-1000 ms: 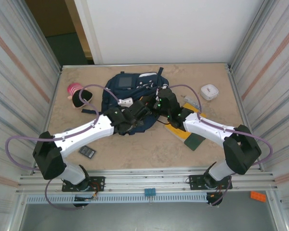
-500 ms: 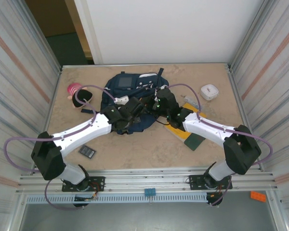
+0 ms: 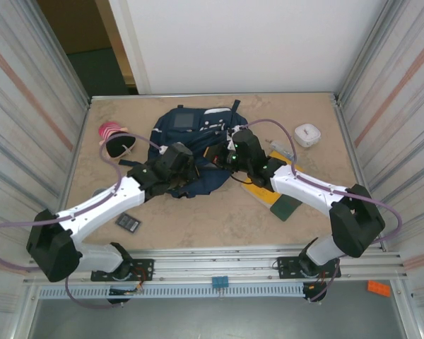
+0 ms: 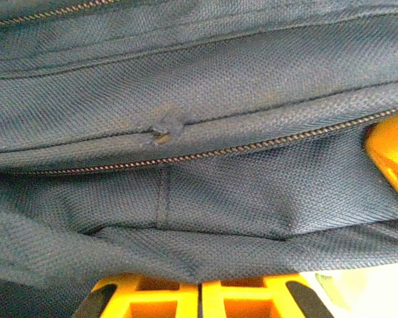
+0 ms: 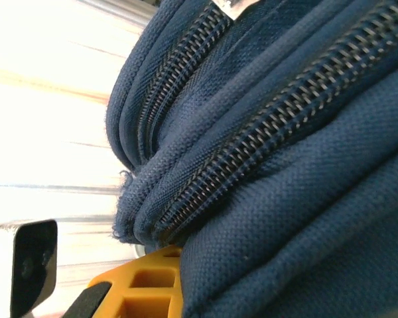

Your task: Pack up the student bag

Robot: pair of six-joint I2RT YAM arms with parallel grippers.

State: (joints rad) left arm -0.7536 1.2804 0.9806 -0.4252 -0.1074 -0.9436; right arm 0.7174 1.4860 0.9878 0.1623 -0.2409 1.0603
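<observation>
The student bag (image 3: 191,127), navy blue with a white patch, lies flat at the table's middle back. My left gripper (image 3: 178,168) sits at the bag's near edge. In the left wrist view its orange fingers (image 4: 159,295) meet side by side, shut on a fold of the navy fabric (image 4: 186,199) that drapes over their tips below a zip line. My right gripper (image 3: 230,154) presses into the bag's right side. In the right wrist view the zipped bag edge (image 5: 265,152) bulges over one orange finger (image 5: 149,285); that gripper is shut on the fabric.
A pink-and-black soft toy (image 3: 115,140) lies left of the bag. A white box (image 3: 307,134) sits at the back right. Yellow and green books (image 3: 277,196) lie under the right arm. A small dark item (image 3: 128,222) rests near the front left. Metal walls close both sides.
My left gripper has closed on the bag fabric, and that arm's elbow has swung out a little toward the near left. The right arm has stayed put.
</observation>
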